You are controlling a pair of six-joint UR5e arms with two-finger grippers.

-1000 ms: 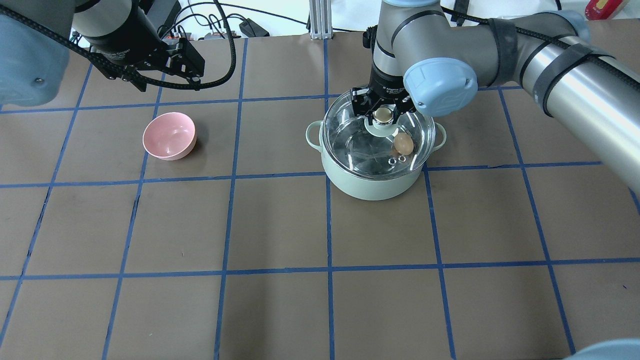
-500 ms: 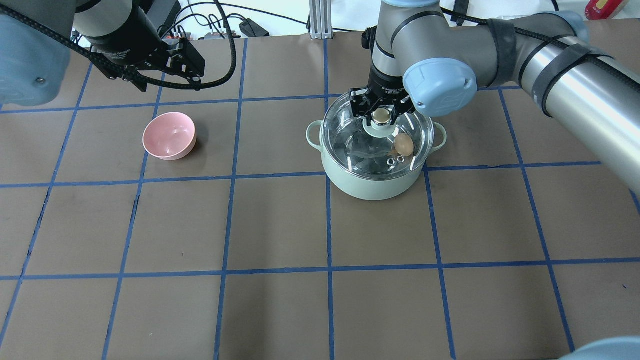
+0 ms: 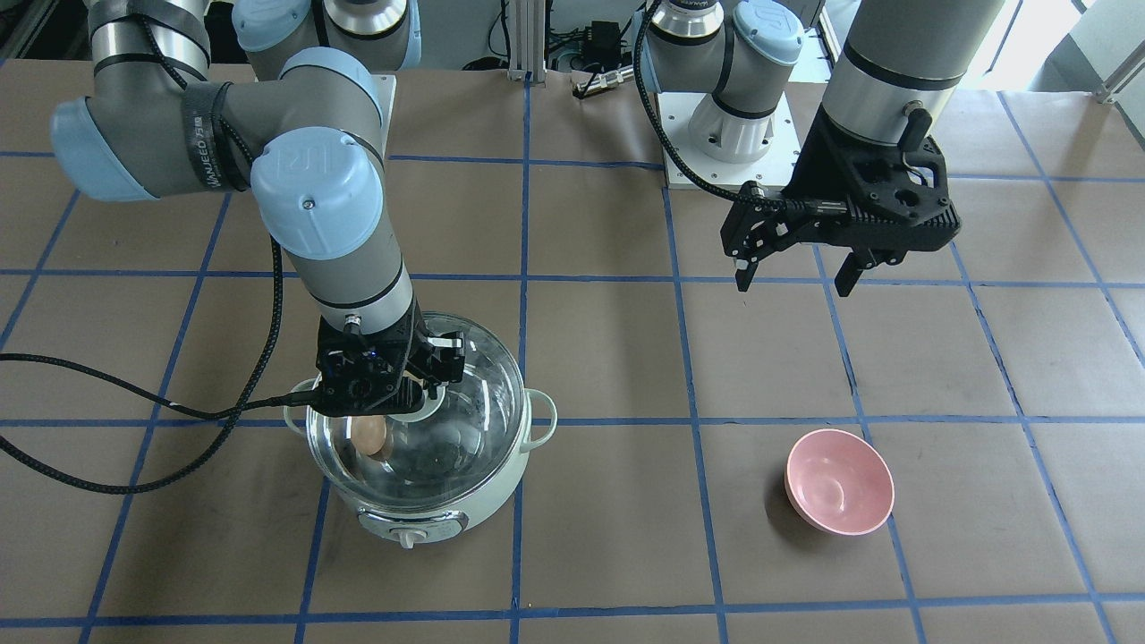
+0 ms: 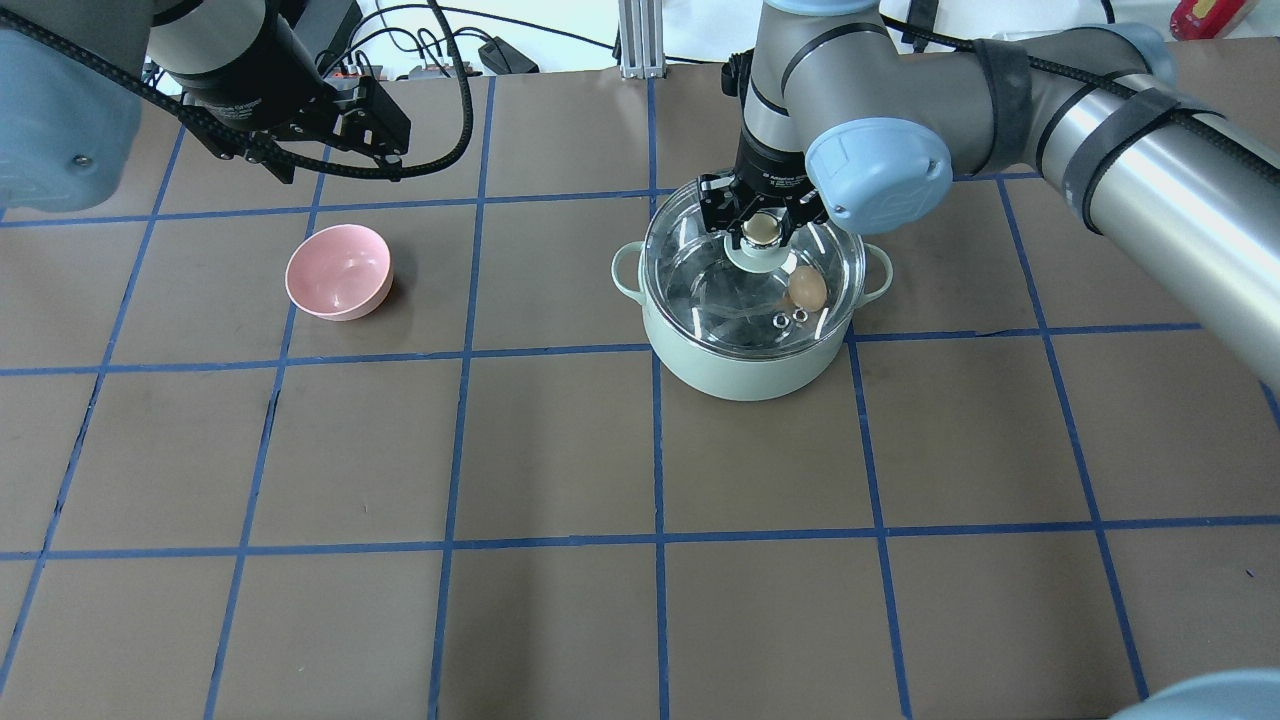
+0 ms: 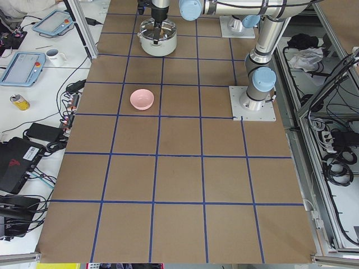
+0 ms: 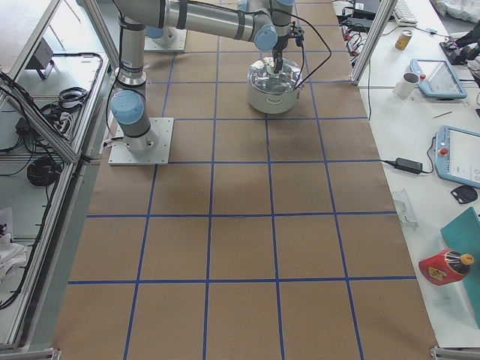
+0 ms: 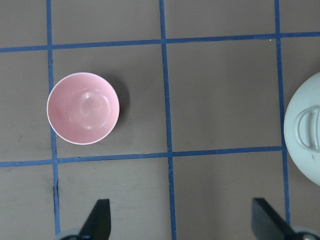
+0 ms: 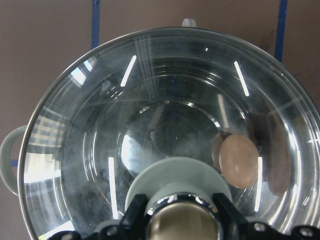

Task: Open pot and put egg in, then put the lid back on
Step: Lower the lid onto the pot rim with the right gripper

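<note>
right gripper (image 4: 763, 228): jaws clamped on lid (image 4: 715, 300) by its knob | lid seated on pot (image 4: 740, 375), egg (image 4: 807, 287) inside | left gripper (image 3: 792, 286): jaws wide, idle over desk (image 4: 560, 450) | risk: if I lift before release, lid rides up, skews

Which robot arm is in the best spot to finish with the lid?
The right arm. The right claw grips the lid by its knob, and the lid sits over the pot with the egg inside. The left claw hangs open far away, nearer the pink bowl.
</note>
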